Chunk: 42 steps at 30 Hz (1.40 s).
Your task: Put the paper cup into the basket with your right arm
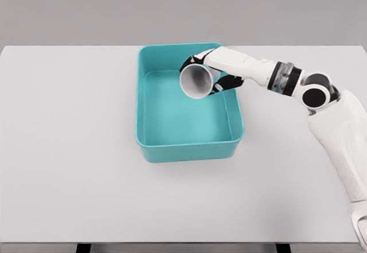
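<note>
A white paper cup is tipped on its side, its open mouth facing me, above the far right part of the teal basket. My right hand is shut on the cup, its dark fingers wrapped around the cup's body from behind and the right. The hand and cup hover over the basket's inside, near its back right corner. The right arm reaches in from the lower right across the table. The cup's base is hidden behind its mouth and the hand.
The basket stands in the middle of a white table. Its walls rise around the hand on the back and right sides. The table's front edge runs along the bottom of the view.
</note>
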### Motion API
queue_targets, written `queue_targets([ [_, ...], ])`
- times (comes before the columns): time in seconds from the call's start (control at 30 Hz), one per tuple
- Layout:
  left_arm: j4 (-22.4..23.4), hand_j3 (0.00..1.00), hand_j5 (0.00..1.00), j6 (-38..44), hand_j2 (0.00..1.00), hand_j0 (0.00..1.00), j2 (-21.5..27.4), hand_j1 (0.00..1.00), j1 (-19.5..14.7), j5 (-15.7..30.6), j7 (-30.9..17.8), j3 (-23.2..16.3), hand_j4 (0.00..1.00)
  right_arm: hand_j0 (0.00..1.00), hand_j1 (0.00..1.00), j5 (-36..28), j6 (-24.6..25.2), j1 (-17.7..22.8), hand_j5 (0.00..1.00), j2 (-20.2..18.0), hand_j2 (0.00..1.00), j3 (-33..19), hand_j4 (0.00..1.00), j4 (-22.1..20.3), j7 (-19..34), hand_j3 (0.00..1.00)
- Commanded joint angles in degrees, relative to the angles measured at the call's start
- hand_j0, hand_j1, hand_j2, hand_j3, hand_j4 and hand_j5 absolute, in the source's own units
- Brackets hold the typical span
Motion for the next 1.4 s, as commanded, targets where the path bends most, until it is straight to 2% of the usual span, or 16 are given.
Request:
queue_targets([
  [0.0,0.0,1.0,1.0,0.0,1.0,1.0,0.0,1.0,0.0,-0.1,0.0,0.0,1.0,0.59,0.59,0.4,0.2,0.0,0.59,-0.3,0.59,1.9,0.59,0.1,0.0,0.59],
  [0.1,0.0,1.0,1.0,0.0,1.0,1.0,0.0,1.0,0.0,0.0,0.0,0.0,1.0,0.59,0.59,0.7,0.2,-1.5,0.59,-0.6,0.59,5.6,0.59,0.2,0.0,0.59],
  [0.47,0.0,1.0,1.0,0.0,1.0,1.0,0.0,1.0,0.0,-0.1,0.0,0.0,1.0,0.61,0.61,4.0,0.2,-2.0,0.61,-0.7,0.61,9.6,0.61,0.2,0.0,0.61],
  [0.5,0.0,1.0,1.0,0.0,1.0,1.0,0.0,1.0,0.0,-0.1,0.0,0.0,1.0,0.65,0.65,4.0,0.2,-2.5,0.65,-0.7,0.65,10.1,0.65,0.1,0.0,0.65],
  [0.53,0.0,1.0,1.0,0.0,1.0,1.0,0.0,1.0,0.0,0.0,0.0,0.0,1.0,0.79,0.79,4.0,0.2,-2.6,0.79,-0.7,0.79,10.3,0.79,0.0,0.0,0.79],
  [0.57,0.0,1.0,1.0,0.0,1.0,1.0,0.0,1.0,0.0,-0.1,0.0,0.0,1.0,0.98,0.98,4.0,0.2,-2.6,0.98,-0.7,0.98,10.3,0.98,-0.1,0.0,0.98],
  [0.83,0.0,1.0,1.0,0.0,1.0,1.0,0.0,1.0,0.0,0.0,0.0,0.0,1.0,0.99,0.99,4.0,0.3,-2.7,0.99,-0.7,0.99,10.3,0.99,-0.7,0.0,0.99],
  [0.93,0.0,1.0,1.0,0.0,1.0,1.0,0.0,1.0,0.0,0.0,0.0,0.0,1.0,0.99,0.99,3.0,0.3,-2.6,0.99,-3.0,0.99,8.9,0.99,-4.2,0.0,0.99],
  [0.97,0.0,1.0,1.0,0.0,1.0,1.0,0.0,1.0,0.0,-0.1,0.0,0.0,1.0,0.99,0.99,2.6,0.3,-2.2,0.99,-3.5,0.99,6.8,0.99,-5.2,0.0,0.99],
  [1.03,0.0,1.0,1.0,0.0,1.0,1.0,0.0,1.0,0.0,0.0,0.0,0.0,1.0,1.0,1.0,-2.9,0.1,-1.1,1.0,-3.8,1.0,1.8,1.0,-5.5,0.0,1.0],
  [1.2,0.0,1.0,1.0,0.0,1.0,1.0,0.0,1.0,0.0,0.0,0.0,0.0,1.0,1.0,1.0,-15.6,0.1,2.3,1.0,-5.7,1.0,-4.7,1.0,-6.9,0.0,1.0],
  [1.3,0.0,1.0,1.0,0.0,1.0,1.0,0.0,1.0,0.0,0.0,0.0,0.0,1.0,1.0,1.0,-21.0,0.1,6.1,1.0,-8.3,1.0,-7.7,1.0,-10.0,0.0,1.0],
  [1.37,0.0,1.0,1.0,0.0,1.0,1.0,0.0,1.0,0.0,-0.1,0.0,0.0,1.0,1.0,1.0,-25.4,0.1,10.6,1.0,-11.7,1.0,-10.7,1.0,-14.0,0.0,1.0],
])
